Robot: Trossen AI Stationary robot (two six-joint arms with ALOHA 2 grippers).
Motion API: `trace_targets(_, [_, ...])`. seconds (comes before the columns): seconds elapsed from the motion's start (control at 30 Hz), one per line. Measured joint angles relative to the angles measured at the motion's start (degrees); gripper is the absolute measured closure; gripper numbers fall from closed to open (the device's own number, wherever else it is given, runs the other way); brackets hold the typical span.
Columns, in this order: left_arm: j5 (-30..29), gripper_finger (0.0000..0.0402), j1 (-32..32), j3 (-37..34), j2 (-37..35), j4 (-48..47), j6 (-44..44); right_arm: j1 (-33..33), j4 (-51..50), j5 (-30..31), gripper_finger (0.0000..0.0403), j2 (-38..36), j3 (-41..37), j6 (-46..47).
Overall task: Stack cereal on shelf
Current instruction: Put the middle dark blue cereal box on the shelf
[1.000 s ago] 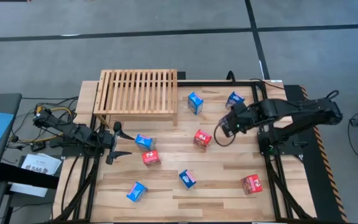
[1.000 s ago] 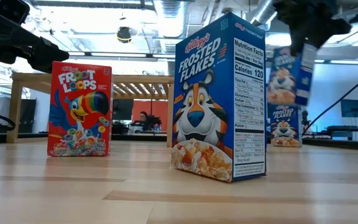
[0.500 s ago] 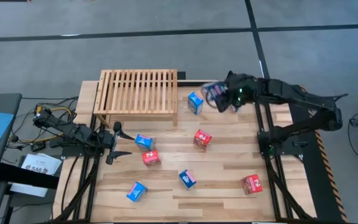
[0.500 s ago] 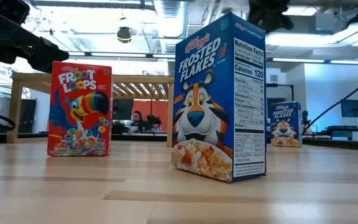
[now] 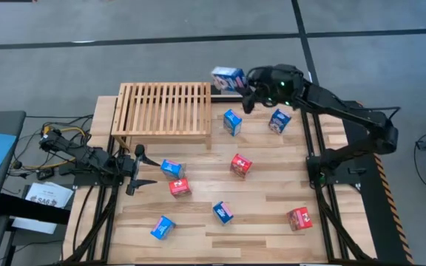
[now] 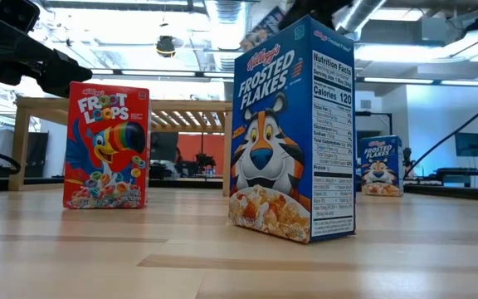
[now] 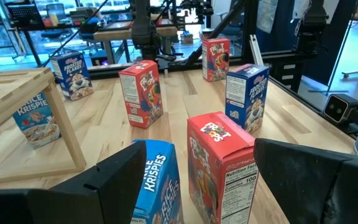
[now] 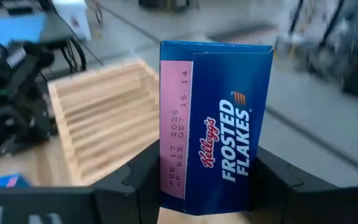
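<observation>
Overhead, right gripper (image 5: 244, 86) holds blue box (image 5: 228, 78) near shelf (image 5: 165, 111).

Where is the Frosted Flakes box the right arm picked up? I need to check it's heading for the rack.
In the high view the Frosted Flakes box is held in the right gripper, just off the shelf's far right corner, not on it.

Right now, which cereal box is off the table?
The blue Frosted Flakes box in the right pincer, held up beyond the shelf's far right corner; the others stand on the table.
</observation>
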Motion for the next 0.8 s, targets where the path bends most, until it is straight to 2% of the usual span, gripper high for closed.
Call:
trace_targets(0.2, [-0.02,0.0113,0.00,0.00,-0.01,0.01,0.00,-2.00,-0.61,-4.45,0.0200,7.46,8.42,-2.99])
trace_targets(0.53, [-0.02,0.0113,-0.01,-0.01,-0.02,0.01,0.00,-1.92,-22.48,-8.01,0.0200,22.71,32.19,-11.29])
trace_targets(0.8, [0.00,0.0113,0.00,-0.02,-0.02,-0.01,0.00,-1.44,-36.61,-10.03,0.0200,31.92,45.53,-19.05])
